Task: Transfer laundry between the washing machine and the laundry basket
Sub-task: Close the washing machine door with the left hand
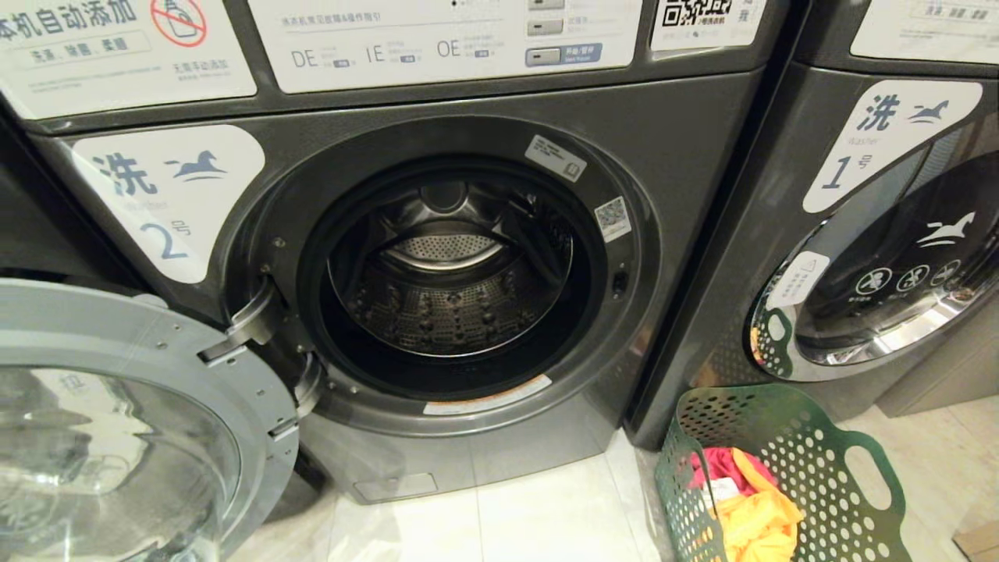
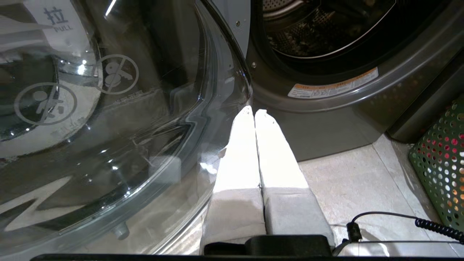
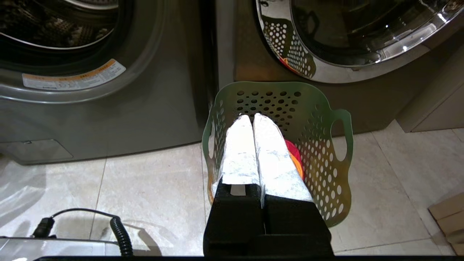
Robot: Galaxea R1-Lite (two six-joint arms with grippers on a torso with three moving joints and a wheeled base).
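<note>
The washing machine [image 1: 687, 140] labelled 2 stands with its glass door [image 1: 117, 437] swung open to the left, and its drum [image 1: 445, 289] holds nothing I can see. The green laundry basket [image 1: 819, 460] sits on the floor to the right, in front of washer 1. It holds the laundry [image 1: 753, 515]: red-pink, white and orange-yellow cloth. My left gripper [image 2: 253, 111] is shut and empty beside the open door's edge, low before the washer. My right gripper [image 3: 252, 116] hangs shut and empty above the basket [image 3: 326, 145]. Neither arm appears in the head view.
Washer 1 [image 1: 882, 273] with its door closed stands to the right, behind the basket. Pale floor tiles [image 1: 546, 515] lie in front of washer 2. A cardboard box corner [image 1: 979, 538] sits at the far right.
</note>
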